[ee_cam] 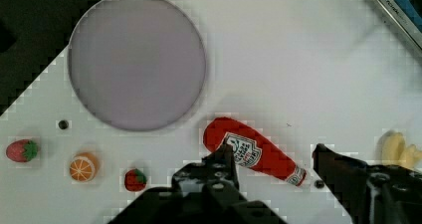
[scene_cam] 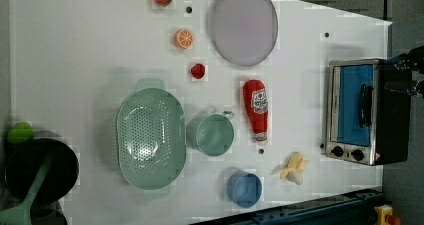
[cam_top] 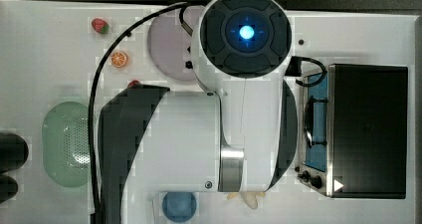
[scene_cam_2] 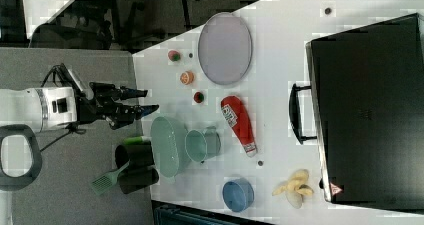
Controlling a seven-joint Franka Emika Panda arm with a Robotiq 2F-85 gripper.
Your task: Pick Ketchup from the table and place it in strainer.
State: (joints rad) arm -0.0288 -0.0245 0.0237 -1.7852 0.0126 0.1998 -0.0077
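White desk (scene_cam: pixel 100 45) carried every item of the scene. Above it, the gripper (ee_cam: pixel 271 157) hung with its two dark fingers (ee_cam: pixel 224 159) spread apart and nothing between them; in the right view the gripper (scene_cam_2: pixel 145 101) pointed toward the desk from a distance. In the wrist view the Ketchup (ee_cam: pixel 254 152) lay on its side directly beyond the gap between the fingertips, untouched, its cap end nearer one finger and its broad base nearer the other. A grey-lilac plate (ee_cam: pixel 137 59) lay farther out past the bottle's base, with two strawberries (ee_cam: pixel 22 150) and an orange slice (ee_cam: pixel 83 167) off to that same side of the gripper. A pale banana-like piece (ee_cam: pixel 398 149) showed beyond the other finger. In the left view the Ketchup (scene_cam: pixel 256 110) rested flat, apart from the strainer (scene_cam: pixel 150 137), with a green cup (scene_cam: pixel 215 134) standing between them and just beside the strainer. A blue cup (scene_cam: pixel 245 189) and a toaster oven (scene_cam: pixel 357 110) stood elsewhere on the desk.
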